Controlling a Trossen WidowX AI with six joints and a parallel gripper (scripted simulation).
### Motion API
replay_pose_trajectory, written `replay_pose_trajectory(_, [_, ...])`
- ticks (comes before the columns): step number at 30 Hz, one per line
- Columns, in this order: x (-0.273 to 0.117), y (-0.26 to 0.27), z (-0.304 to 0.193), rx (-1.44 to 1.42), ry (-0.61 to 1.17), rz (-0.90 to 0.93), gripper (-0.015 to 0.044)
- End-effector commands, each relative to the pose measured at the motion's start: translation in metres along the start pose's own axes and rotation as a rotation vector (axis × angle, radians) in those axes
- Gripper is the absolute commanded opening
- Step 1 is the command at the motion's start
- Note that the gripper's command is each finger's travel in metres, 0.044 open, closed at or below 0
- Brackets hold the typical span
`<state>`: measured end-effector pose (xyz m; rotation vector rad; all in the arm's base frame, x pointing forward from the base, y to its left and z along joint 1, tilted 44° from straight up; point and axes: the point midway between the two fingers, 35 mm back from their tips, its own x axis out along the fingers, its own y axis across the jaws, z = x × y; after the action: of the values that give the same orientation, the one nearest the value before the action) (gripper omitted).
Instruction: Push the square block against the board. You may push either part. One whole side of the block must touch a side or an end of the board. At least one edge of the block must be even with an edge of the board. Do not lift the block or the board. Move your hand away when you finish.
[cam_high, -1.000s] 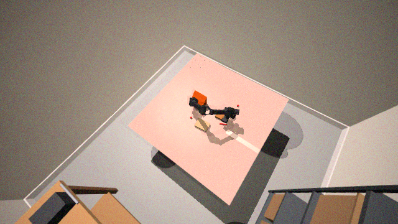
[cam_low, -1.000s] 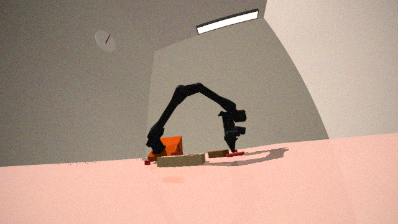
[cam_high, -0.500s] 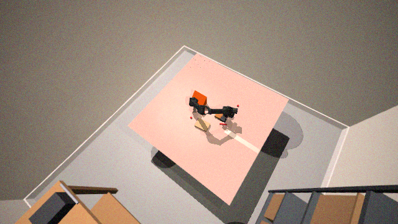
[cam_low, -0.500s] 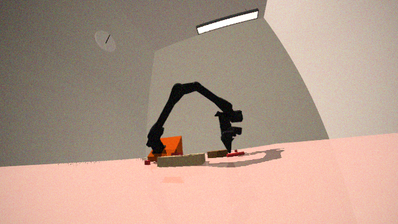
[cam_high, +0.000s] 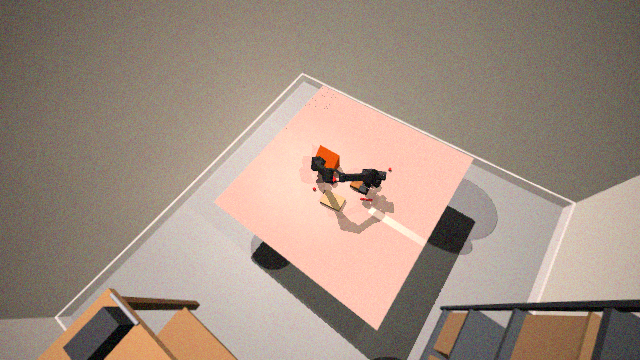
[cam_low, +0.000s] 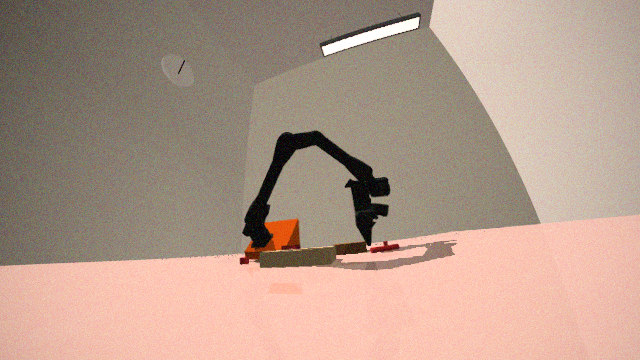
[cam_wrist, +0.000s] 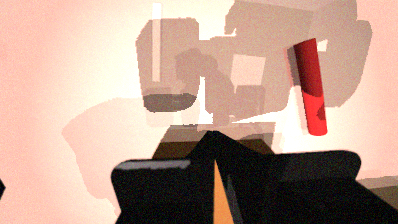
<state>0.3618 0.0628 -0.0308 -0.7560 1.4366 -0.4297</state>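
The orange-brown square block (cam_high: 356, 186) (cam_low: 350, 248) (cam_wrist: 221, 205) lies flat on the pink table, partly hidden by the hand in the top view and in the wrist view. The pale tan board (cam_high: 339, 203) (cam_low: 297, 257) lies flat, apart from the block, with a gap between them in the top view. My gripper (cam_high: 367, 193) (cam_low: 369, 243) (cam_wrist: 212, 135) is shut and empty. It points down beside the block, with its tips low near the table. Whether the tips touch the block is not clear.
A red bar (cam_high: 366, 199) (cam_low: 384, 248) (cam_wrist: 311, 87) lies close to the gripper. Small red pieces (cam_high: 314, 189) (cam_high: 390, 169) (cam_low: 244, 261) lie farther off. An orange wedge-shaped object (cam_high: 327, 155) (cam_low: 286, 232) stands by the arm's base. Arm shadows cross the table.
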Motion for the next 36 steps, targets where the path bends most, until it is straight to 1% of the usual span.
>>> replay_pose_trajectory(1, [0.005, 0.001, -0.011, -0.002, 0.018, -0.001, 0.0000])
replay_pose_trajectory(36, [0.006, 0.000, -0.066, -0.004, 0.021, -0.002, 0.0000])
